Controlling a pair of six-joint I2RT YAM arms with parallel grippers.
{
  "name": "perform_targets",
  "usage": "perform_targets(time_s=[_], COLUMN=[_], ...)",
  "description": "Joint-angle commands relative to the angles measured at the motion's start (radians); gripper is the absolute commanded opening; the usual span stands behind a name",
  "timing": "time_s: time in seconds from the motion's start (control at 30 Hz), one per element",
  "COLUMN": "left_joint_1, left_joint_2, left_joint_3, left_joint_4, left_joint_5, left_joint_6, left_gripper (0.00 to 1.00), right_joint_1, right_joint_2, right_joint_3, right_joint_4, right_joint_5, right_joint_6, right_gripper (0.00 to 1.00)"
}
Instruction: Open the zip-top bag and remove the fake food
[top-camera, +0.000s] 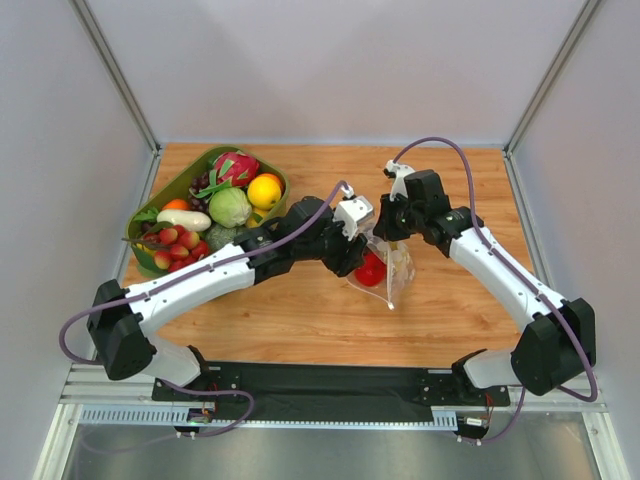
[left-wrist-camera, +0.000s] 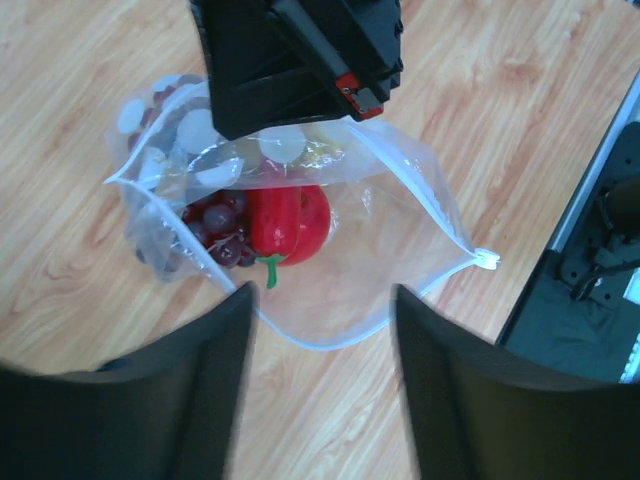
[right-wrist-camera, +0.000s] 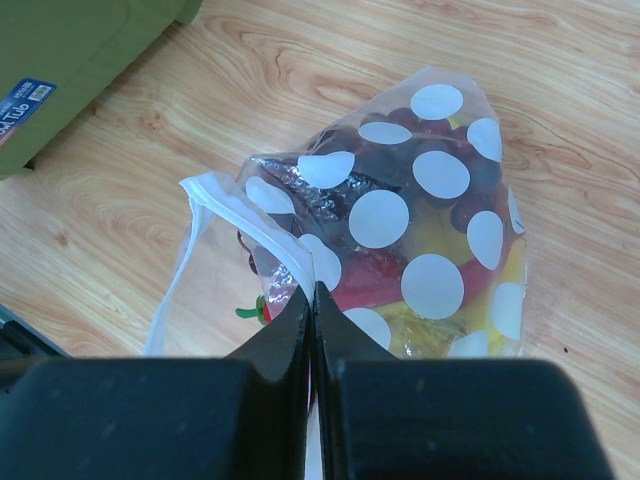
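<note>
The zip-top bag, clear with white dots, lies mid-table with its mouth pulled open. Inside are the fake food pieces: a red chili over a red round fruit, dark grapes, and something yellow. My right gripper is shut on the far rim of the bag, holding it up. My left gripper is open just above the near rim, which runs between its fingers without touching them.
An olive-green bin of other toy produce, with a pink dragon fruit and a green cabbage, stands at the back left. Its corner shows in the right wrist view. The zip slider sits at the bag's front end.
</note>
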Motion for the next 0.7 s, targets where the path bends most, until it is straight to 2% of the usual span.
perform_targets(time_s=[0.0, 0.03, 0.17, 0.37, 0.5, 0.67], left_joint_1=[-0.012, -0.015, -0.014, -0.014, -0.015, -0.015], left_joint_2=[0.039, 0.061, 0.125, 0.216, 0.251, 0.277], left_joint_3=[-0.005, -0.011, -0.002, 0.007, -0.011, -0.027], left_joint_4=[0.084, 0.096, 0.135, 0.156, 0.178, 0.222], left_joint_5=[0.031, 0.034, 0.042, 0.036, -0.005, -0.012], left_joint_6=[-0.02, -0.017, 0.012, 0.052, 0.072, 0.098], left_gripper=[0.57, 0.55, 0.56, 0.61, 0.69, 0.72], right_joint_1=[-0.007, -0.007, -0.009, -0.006, -0.007, -0.007], right_joint_2=[-0.033, -0.036, -0.038, -0.035, -0.032, -0.038], right_joint_3=[0.027, 0.022, 0.019, 0.01, 0.009, 0.01], right_joint_4=[0.005, 0.008, 0.006, 0.017, 0.015, 0.008], right_joint_5=[-0.015, -0.018, -0.034, -0.06, -0.066, -0.061], right_joint_6=[0.002, 0.005, 0.013, 0.028, 0.028, 0.022], right_gripper=[0.0, 0.0, 0.0, 0.0, 0.0, 0.0])
